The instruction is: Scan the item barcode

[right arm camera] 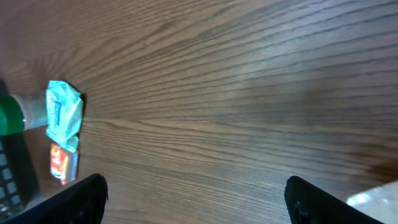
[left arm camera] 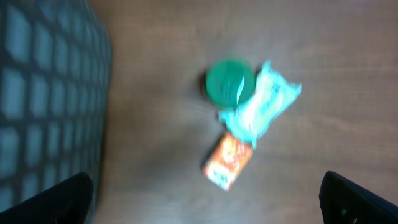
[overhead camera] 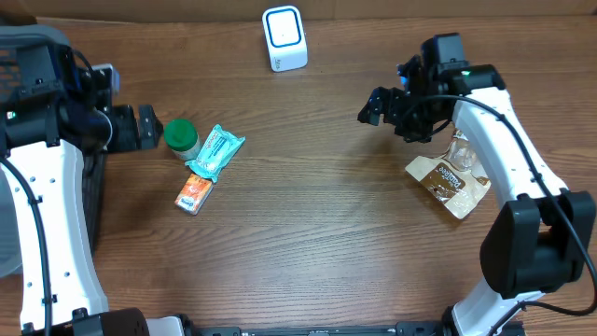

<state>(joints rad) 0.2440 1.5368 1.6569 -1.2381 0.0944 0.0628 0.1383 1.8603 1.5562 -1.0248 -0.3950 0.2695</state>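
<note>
3 small items sit in a cluster on the left part of the wooden table (overhead camera: 317,243): a green-capped bottle (overhead camera: 180,136), a teal packet (overhead camera: 216,151) touching it, and an orange box (overhead camera: 194,193) just below the packet. Which of them is meant for scanning cannot be told, and no barcode is readable in any view. In the overhead view the packet's long axis runs diagonally, from lower left to upper right, and the box lies at much the same slant.

The left gripper (overhead camera: 147,128) is high above the table and faces the cluster. Its jaws are spread wide with nothing between them. The right gripper (overhead camera: 371,105) is well apart from the cluster, across the table. Its jaws are also apart and empty, and a brown pouch (overhead camera: 448,182) lies under that arm.

The left arm is much the nearer, so a pick from the cluster looks like its job. Its jaws would need to close across the item's short side. The white scanner (overhead camera: 284,38) stands at the far edge, between the 2 arms.
</note>
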